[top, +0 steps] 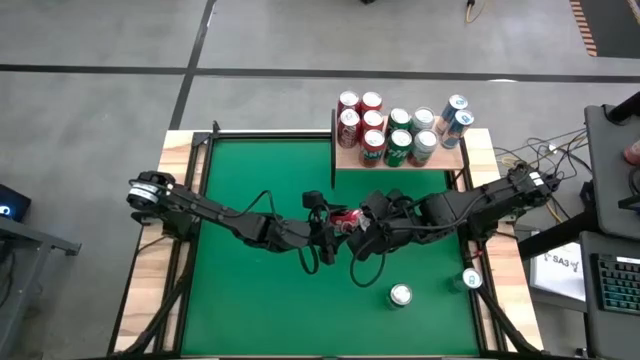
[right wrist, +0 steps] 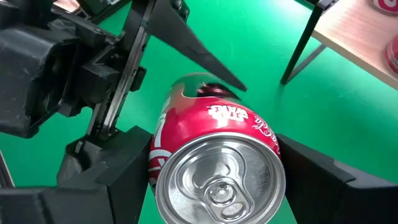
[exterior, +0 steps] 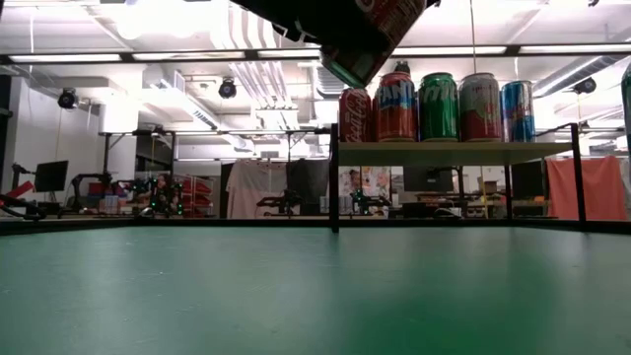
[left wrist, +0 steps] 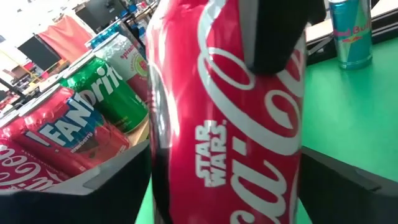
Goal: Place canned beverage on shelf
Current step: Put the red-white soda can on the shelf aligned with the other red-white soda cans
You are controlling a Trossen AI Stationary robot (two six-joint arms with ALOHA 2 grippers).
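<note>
The shelf (top: 400, 158) stands at the worktop's (top: 260, 290) far edge with cans (top: 398, 135) packed on it, while both pincers meet mid-worktop around one can (top: 347, 221) (raised off the surface), and two more cans (top: 401, 295) stand nearer the front right.

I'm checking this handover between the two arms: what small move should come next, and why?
Probably the left gripper should finish closing, then the right one let go and back away. The red cola can hangs above the table between both grippers; the right gripper has a finger on each side of it, while the left fingers stand on either side of it too. The shelf still has a bare front strip for it.
</note>
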